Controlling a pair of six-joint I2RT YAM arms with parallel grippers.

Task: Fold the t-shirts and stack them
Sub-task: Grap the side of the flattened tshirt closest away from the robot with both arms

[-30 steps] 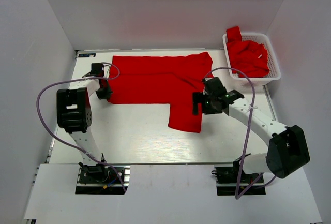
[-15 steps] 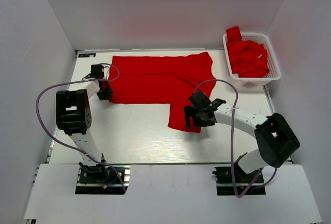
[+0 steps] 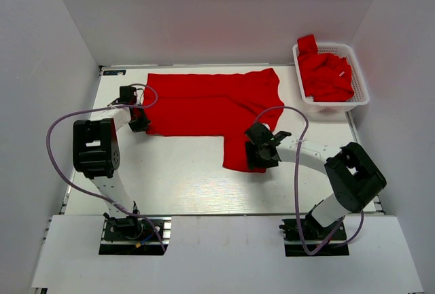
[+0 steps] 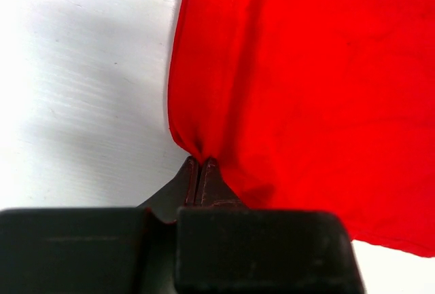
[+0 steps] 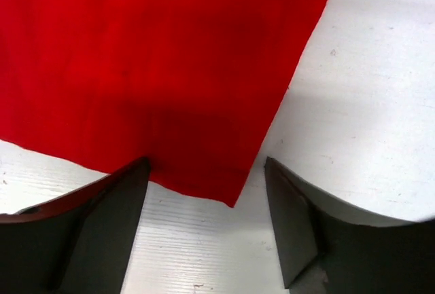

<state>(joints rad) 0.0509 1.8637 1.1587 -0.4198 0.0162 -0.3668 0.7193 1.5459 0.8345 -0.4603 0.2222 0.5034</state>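
We see that the right tool (image 5: 204, 172) has swung in and come down over the lower flap (image 3: 241, 153) of the t-shirt (image 3: 204, 104) spread on the worktop (image 3: 170, 178). Its jaws stand apart, one on each side of the flap's corner, not yet pinching. The left tool (image 4: 198, 168) stays clamped on the shirt's left edge. The shirt has not shifted, and more red shirts (image 3: 326, 77) wait in the basket (image 3: 360, 100). We judge that a grasp on that corner comes next, to start the fold.
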